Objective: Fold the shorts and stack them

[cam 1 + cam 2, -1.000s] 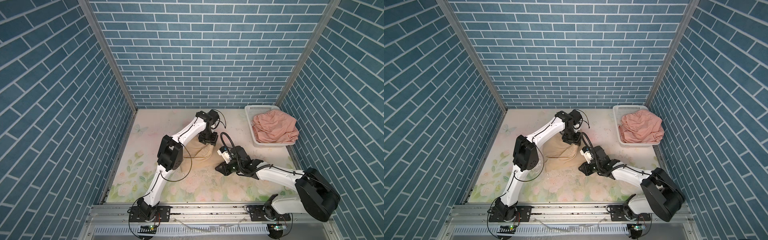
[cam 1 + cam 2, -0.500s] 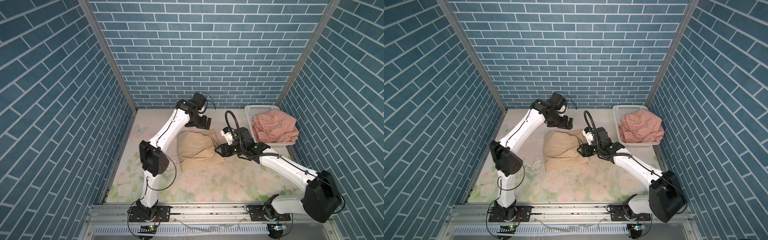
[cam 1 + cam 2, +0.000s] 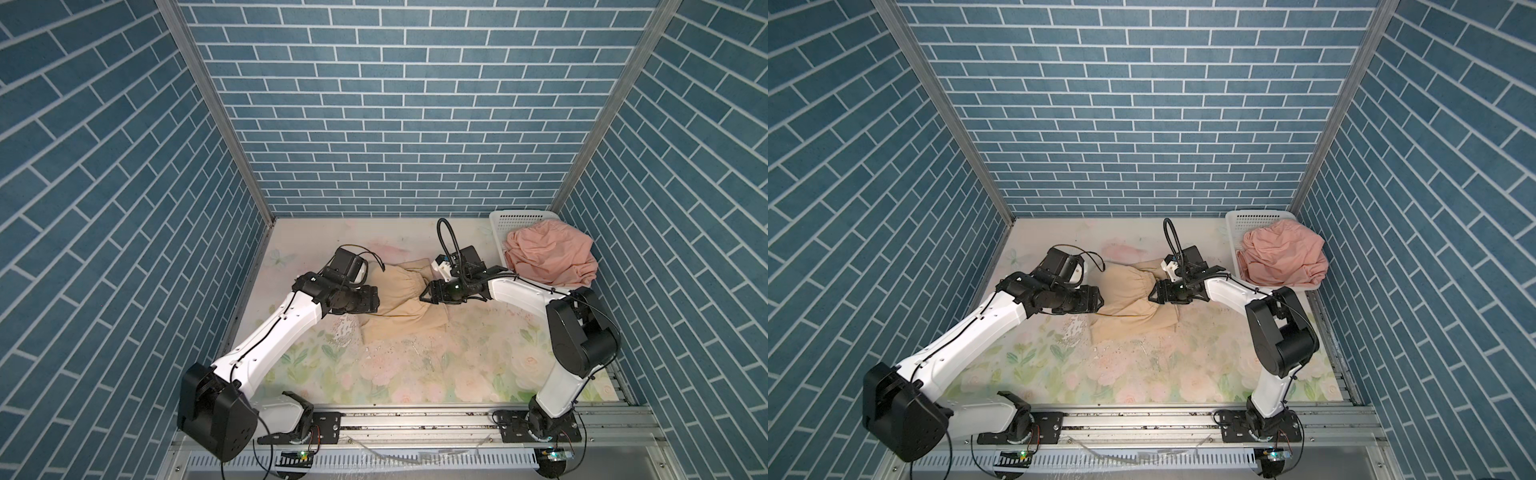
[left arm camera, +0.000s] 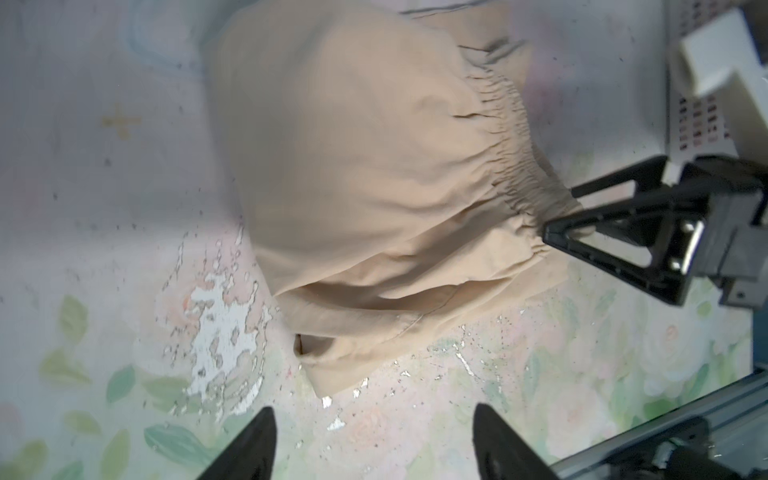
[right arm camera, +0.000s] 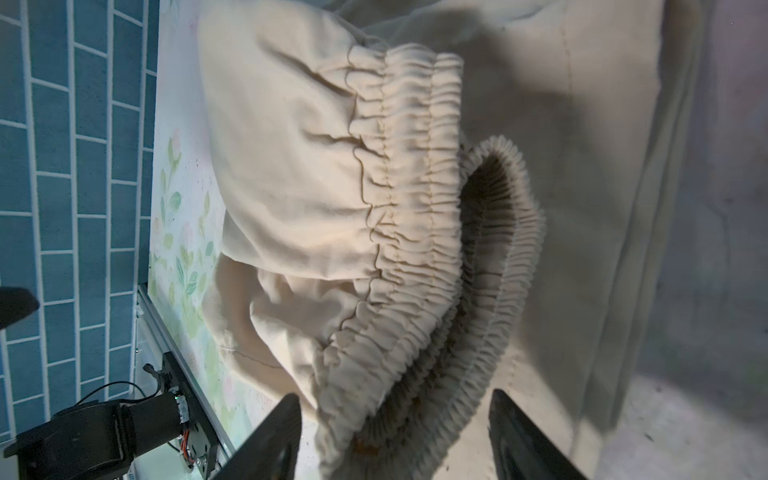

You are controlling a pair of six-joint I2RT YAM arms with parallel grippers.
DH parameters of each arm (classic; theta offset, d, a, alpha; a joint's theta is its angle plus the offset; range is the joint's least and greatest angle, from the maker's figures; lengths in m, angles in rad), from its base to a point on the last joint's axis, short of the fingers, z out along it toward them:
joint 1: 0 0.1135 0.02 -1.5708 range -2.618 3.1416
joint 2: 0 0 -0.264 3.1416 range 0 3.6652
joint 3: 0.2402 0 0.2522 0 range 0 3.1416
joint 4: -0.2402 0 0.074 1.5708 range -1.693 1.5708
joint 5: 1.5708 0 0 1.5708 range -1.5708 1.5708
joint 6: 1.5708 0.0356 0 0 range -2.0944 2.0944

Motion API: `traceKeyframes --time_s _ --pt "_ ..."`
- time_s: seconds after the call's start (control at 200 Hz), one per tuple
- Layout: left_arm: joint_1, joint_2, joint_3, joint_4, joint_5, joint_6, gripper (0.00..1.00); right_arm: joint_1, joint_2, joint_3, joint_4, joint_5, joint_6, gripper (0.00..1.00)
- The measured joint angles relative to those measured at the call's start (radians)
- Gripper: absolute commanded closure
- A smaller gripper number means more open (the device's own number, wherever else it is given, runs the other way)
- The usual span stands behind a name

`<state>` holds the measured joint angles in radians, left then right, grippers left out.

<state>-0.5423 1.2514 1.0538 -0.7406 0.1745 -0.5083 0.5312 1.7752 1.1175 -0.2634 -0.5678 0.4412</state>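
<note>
The beige shorts [image 3: 399, 303] [image 3: 1125, 291] lie bunched on the floral table's middle, gathered waistband toward the right. My left gripper [image 3: 376, 300] [image 3: 1098, 303] hovers at their left edge. In the left wrist view it [image 4: 374, 409] is open over bare mat, with the beige shorts [image 4: 374, 166] ahead. My right gripper [image 3: 422, 297] [image 3: 1150, 297] [image 4: 563, 212] is at the waistband. In the right wrist view it [image 5: 395, 395] stands open, the waistband [image 5: 407, 232] lying loose between its fingers. The pink shorts [image 3: 548, 257] [image 3: 1283, 253] sit heaped in the basket.
The white perforated basket [image 3: 519, 216] [image 3: 1254, 218] stands in the back right corner. Blue brick walls close in three sides. An aluminium rail [image 3: 415, 415] with both arm bases runs along the front. The mat [image 4: 216, 307] has worn white patches.
My left arm has pulled back from the rear of the table to the beige shorts' left edge. My right gripper has moved from the front up to the waistband and opened.
</note>
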Motion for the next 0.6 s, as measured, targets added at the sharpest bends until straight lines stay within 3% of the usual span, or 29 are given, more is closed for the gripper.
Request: traceKeyframes --time_s 0.05,0.14,0.31,0.405,0.6 --pt "-0.067 -0.023 -0.035 0.05 -0.006 -0.009 0.62 -0.002 0.014 0.0 0.01 -0.018 0.009 0.3" --pt "-0.192 -0.019 -0.086 0.164 -0.018 -0.036 0.72 -0.003 0.04 0.001 0.027 -0.044 0.026 0.39" --pt "-0.342 0.108 -0.143 0.37 -0.043 -0.057 0.84 -0.006 0.048 0.001 0.059 -0.076 0.056 0.83" --pt "-0.375 0.219 -0.144 0.464 -0.051 -0.061 0.91 -0.009 0.044 0.001 0.065 -0.077 0.075 0.96" --pt "-0.401 0.402 -0.129 0.57 -0.081 -0.069 0.98 -0.012 -0.018 -0.035 0.078 -0.079 0.088 1.0"
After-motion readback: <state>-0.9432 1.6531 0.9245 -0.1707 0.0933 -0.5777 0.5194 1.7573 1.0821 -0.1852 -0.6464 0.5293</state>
